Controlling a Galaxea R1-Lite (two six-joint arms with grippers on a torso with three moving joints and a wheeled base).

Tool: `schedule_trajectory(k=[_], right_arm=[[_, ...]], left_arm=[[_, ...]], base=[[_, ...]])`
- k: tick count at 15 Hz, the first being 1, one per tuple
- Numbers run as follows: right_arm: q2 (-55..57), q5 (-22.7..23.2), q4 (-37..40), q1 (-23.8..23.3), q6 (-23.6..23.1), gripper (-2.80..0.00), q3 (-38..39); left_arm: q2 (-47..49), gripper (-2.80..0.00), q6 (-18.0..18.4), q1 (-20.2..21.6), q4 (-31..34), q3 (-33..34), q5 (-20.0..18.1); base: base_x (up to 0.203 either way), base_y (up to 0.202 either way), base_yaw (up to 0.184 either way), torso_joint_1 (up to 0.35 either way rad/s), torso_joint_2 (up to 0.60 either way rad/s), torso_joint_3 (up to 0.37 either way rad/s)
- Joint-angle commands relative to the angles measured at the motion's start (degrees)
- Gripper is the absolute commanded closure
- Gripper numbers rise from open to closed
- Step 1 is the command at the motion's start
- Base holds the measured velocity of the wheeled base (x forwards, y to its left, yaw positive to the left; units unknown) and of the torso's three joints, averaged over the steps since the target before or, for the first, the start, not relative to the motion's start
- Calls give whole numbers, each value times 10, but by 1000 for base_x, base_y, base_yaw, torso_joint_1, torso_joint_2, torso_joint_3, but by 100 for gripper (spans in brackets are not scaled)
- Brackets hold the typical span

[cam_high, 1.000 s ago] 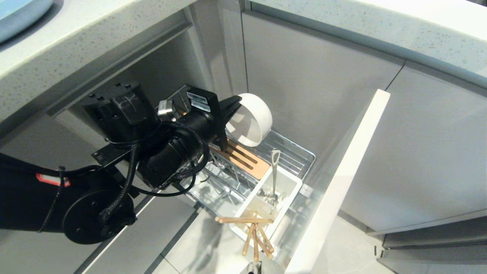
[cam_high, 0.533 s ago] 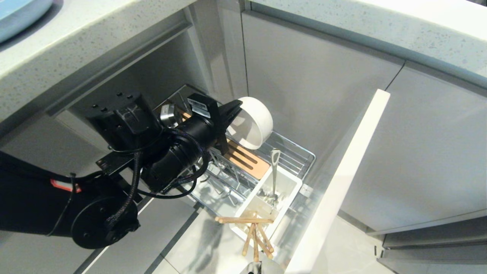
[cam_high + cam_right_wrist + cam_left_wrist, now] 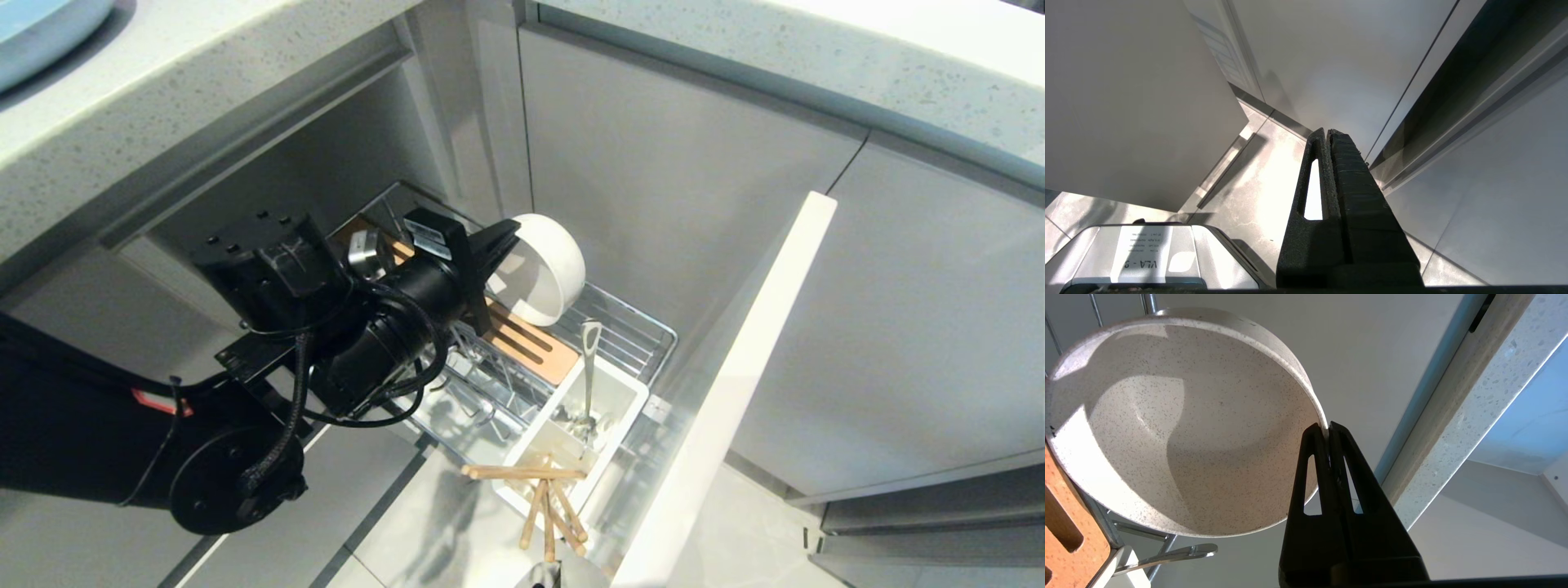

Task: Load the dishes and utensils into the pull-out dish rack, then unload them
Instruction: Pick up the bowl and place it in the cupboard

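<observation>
Tilting a little further over the last second, the white bowl [image 3: 543,265] sits slightly lower over the pull-out dish rack [image 3: 629,339] as I steer the left arm. My left gripper [image 3: 500,237] is pinched tight on the bowl's rim, and the left wrist view shows its fingers [image 3: 1314,465] pressed together on that thin edge. The bowl stands on its side, its open face toward the gripper, over the slotted wooden strip [image 3: 522,339] and close against the grey cabinet wall [image 3: 653,180]. Nearer the rack's pale front panel [image 3: 735,392], the silver utensil [image 3: 589,367] stands upright in the white caddy [image 3: 571,425], and the wooden chopsticks [image 3: 543,494] lie crossed at the caddy's near end. A light-blue plate [image 3: 41,24] rests on the table at upper left, well apart from the rack. My right gripper [image 3: 1327,136] hangs parked above the floor, its fingers shut together on nothing.
</observation>
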Motion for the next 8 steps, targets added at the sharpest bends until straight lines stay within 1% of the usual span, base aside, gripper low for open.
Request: schedule_trajectory(k=[1, 7, 8], right_arm=[[0, 0, 0, 0, 0, 0, 1], [0, 0, 0, 0, 0, 0, 1], [0, 0, 0, 0, 0, 0, 1]], left_arm=[[2, 0, -12, 0, -5, 1, 0], [-10, 0, -15, 0, -21, 2, -1], [-8, 0, -18, 0, -31, 3, -1]], base=[[0, 0, 0, 0, 0, 0], [0, 0, 0, 0, 0, 0], [0, 0, 0, 0, 0, 0]])
